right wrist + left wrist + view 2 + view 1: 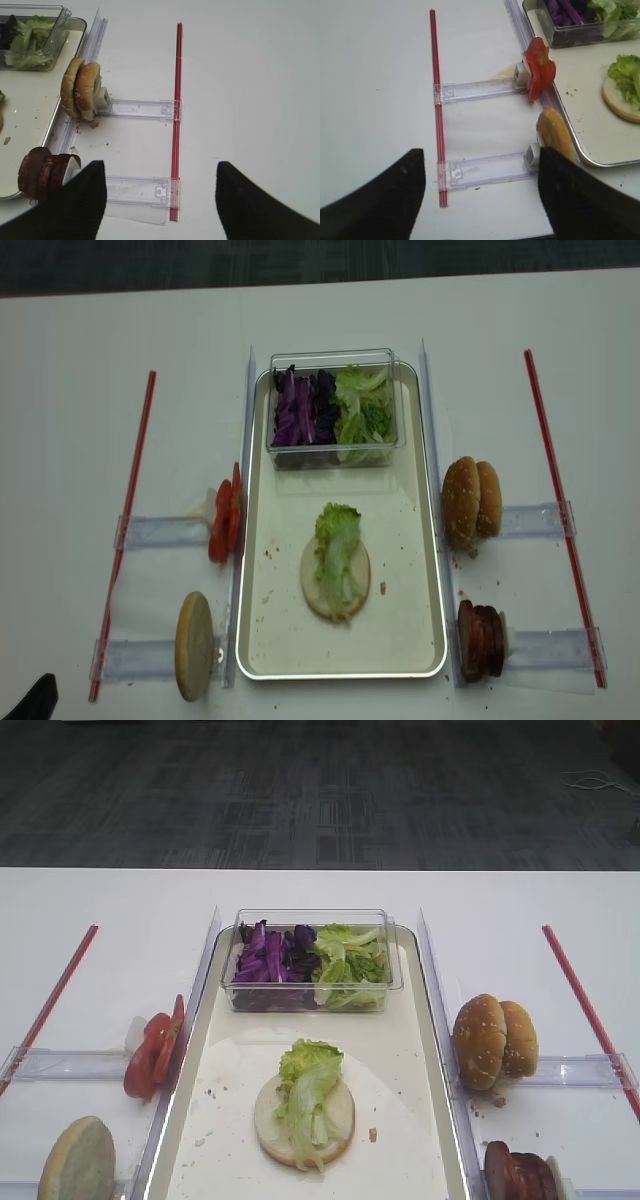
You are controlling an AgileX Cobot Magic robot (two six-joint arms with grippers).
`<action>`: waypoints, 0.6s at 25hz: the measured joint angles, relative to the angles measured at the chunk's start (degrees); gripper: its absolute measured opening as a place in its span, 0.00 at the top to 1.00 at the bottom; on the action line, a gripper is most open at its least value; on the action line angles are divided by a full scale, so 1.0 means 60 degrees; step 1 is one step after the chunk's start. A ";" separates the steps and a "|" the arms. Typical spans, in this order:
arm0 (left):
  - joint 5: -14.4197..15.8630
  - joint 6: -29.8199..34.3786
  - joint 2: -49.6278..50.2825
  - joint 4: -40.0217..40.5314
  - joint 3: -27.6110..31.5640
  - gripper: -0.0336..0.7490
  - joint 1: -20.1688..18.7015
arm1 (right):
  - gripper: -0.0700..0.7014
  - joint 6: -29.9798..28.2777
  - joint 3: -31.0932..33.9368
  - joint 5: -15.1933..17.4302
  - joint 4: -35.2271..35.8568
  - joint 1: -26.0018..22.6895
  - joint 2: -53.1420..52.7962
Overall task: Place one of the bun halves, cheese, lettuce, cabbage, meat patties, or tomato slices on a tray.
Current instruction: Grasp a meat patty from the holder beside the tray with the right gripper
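Long silver-rimmed tray (432, 570) at centre of white table (80, 360), floor lined cream-white. On tray floor, one pale bun base (335, 580) lying flat, topped with a leaf of green lettuce (337, 540). At far end of tray, clear plastic tub (335, 358) holding purple cabbage (298, 418) on left side and more green leaves on right. Left of tray, outside rim: tomato slices (224, 520) standing on edge in a clear holder rail (160, 532); nearer the camera, a second bun half (194, 645) on edge in another rail. Right of tray, outside rim: two sesame bun tops (470, 502) upright and side by side; nearer the camera, meat patties (480, 640) stacked on edge. Red strips (555, 490) running lengthwise along both outer sides of table, each crossing the rail ends. Right gripper (160, 200) seen only in own wrist view: dark fingers (75, 205) spread wide, nothing between them, above bare table near the patties. Left gripper (480, 195) likewise in own wrist view: fingers spread wide apart, pinching nothing, above table beside the on-edge bun half. No brand, label or legible writing anywhere. Crumbs scattered on tray floor and near the bun tops.
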 joint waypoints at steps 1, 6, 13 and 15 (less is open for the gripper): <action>0.0000 0.0000 0.0000 0.0000 0.0000 0.37 0.0000 | 0.28 0.0000 0.0000 0.0000 0.0000 0.0000 0.0000; 0.0000 0.0000 0.0000 0.0000 0.0000 0.37 0.0000 | 0.28 0.0018 0.0000 0.0000 0.0000 0.0000 0.0000; 0.0000 0.0000 0.0000 0.0000 0.0000 0.37 0.0000 | 0.28 0.0018 -0.0060 0.0021 0.0000 0.0000 0.0042; 0.0000 0.0000 0.0000 0.0000 0.0000 0.37 0.0000 | 0.30 0.0018 -0.0161 0.0121 0.0000 0.0000 0.0219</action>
